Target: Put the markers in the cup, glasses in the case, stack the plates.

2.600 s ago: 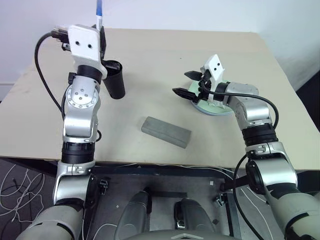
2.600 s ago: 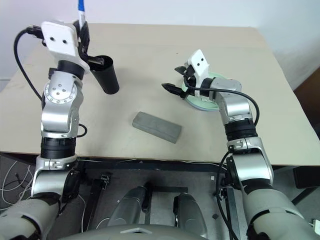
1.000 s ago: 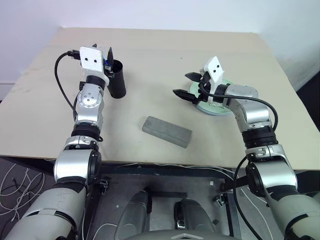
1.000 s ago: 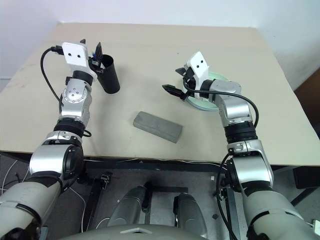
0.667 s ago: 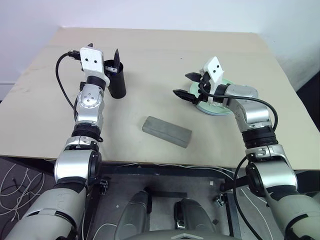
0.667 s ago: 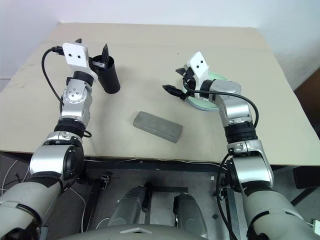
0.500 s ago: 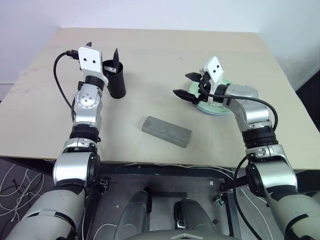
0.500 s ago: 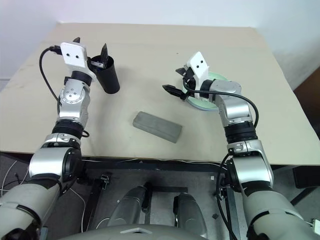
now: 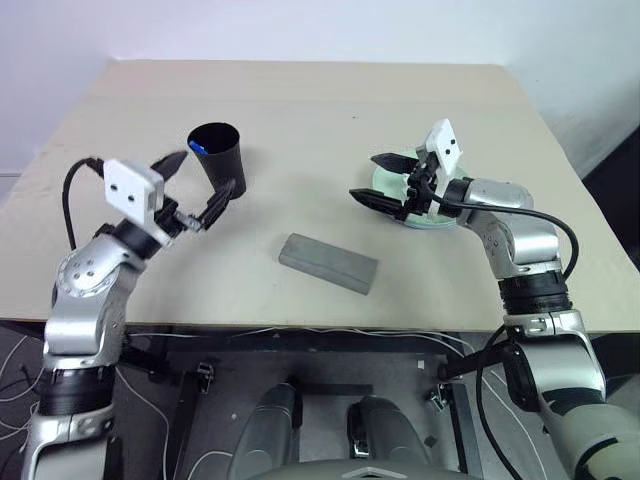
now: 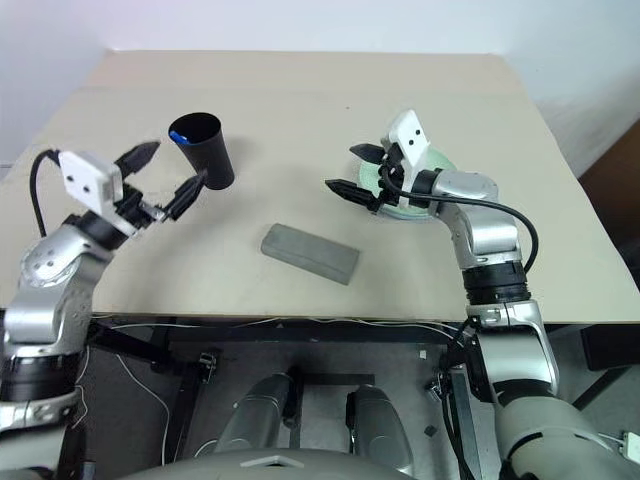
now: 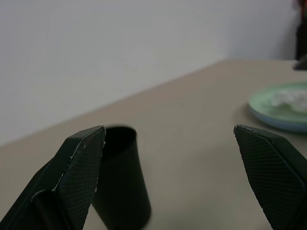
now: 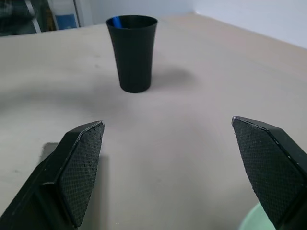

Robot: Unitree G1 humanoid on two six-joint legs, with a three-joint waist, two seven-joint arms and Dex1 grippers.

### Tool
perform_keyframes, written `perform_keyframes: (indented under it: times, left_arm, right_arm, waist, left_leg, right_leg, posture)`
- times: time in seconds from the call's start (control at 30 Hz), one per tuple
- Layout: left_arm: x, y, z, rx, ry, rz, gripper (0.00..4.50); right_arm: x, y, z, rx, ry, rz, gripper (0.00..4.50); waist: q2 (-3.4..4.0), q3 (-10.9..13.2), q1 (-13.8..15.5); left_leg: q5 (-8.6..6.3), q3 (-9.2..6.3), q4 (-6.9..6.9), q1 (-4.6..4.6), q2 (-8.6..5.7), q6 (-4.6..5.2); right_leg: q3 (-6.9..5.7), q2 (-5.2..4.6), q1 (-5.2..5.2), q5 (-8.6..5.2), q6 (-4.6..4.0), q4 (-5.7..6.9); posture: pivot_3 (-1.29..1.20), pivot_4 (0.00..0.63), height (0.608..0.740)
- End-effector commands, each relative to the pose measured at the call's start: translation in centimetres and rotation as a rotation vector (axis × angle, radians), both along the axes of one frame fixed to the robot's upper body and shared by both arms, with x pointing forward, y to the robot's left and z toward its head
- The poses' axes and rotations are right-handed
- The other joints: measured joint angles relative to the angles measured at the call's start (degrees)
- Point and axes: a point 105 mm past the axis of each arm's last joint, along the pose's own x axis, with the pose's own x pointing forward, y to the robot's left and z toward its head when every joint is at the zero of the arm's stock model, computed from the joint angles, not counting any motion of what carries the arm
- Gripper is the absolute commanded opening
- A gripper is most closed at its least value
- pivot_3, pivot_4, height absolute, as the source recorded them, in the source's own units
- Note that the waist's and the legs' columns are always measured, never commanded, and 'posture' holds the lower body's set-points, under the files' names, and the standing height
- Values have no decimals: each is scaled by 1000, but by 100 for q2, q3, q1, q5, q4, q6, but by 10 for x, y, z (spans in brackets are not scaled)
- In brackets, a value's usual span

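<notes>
The black cup [image 9: 218,157] stands upright at the back left of the table, and the blue end of a marker [image 9: 200,147] shows inside its rim. My left gripper [image 9: 200,180] is open and empty, just in front of the cup and apart from it. My right gripper [image 9: 372,178] is open and empty too, hovering at the left edge of the plates [image 9: 432,218]. The mint plate [image 11: 280,106] lies on the light blue one. Mid-table lies the grey case [image 9: 328,263], shut. The glasses are out of view.
A crumpled white tissue [image 11: 291,97] lies on the mint plate. The tan table [image 9: 300,110] ends close in front of the case and just left of my left arm. Bare tabletop lies between cup and plates.
My left gripper has opened, let go of the marker in the cup, and drawn back and down toward the near left. The right gripper has barely moved.
</notes>
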Motion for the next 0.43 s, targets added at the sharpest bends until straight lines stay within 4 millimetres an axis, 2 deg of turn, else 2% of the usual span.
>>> perform_keyframes:
  times: [0.03,0.1,0.3,0.43]
  left_arm:
    - [-10,-7,2,-10,-22,-72,4477]
    - [-8,-10,-12,-24,11,-84,4477]
    - [2,-18,-31,-29,33,-100,4477]
    - [6,-18,-39,-25,59,-99,4477]
  right_arm:
    - [-8,-6,16,37,-120,-24,4500]
    - [-13,-11,10,45,-109,-29,4500]
    - [-18,-29,-7,35,-69,-82,4500]
    - [-15,-35,-11,10,-75,-116,4500]
  waist:
    - [0,0,1]
    - [0,0,3]
    - [1,-1,0]
    - [1,-1,-7]
  left_leg:
    - [-1,0,0,-2,0,0]
    - [-2,2,0,-5,0,1]
    - [-2,5,-3,-15,0,3]
    - [5,9,-4,-37,0,22]
  right_leg:
    - [1,-1,-1,0,-1,-5]
    - [1,-4,-3,2,-5,-13]
    - [1,-5,-13,4,-5,-28]
    - [0,-4,-15,17,20,-30]
  posture:
    - [0,150,727]
    - [0,150,727]
    - [0,150,727]
    - [0,150,727]
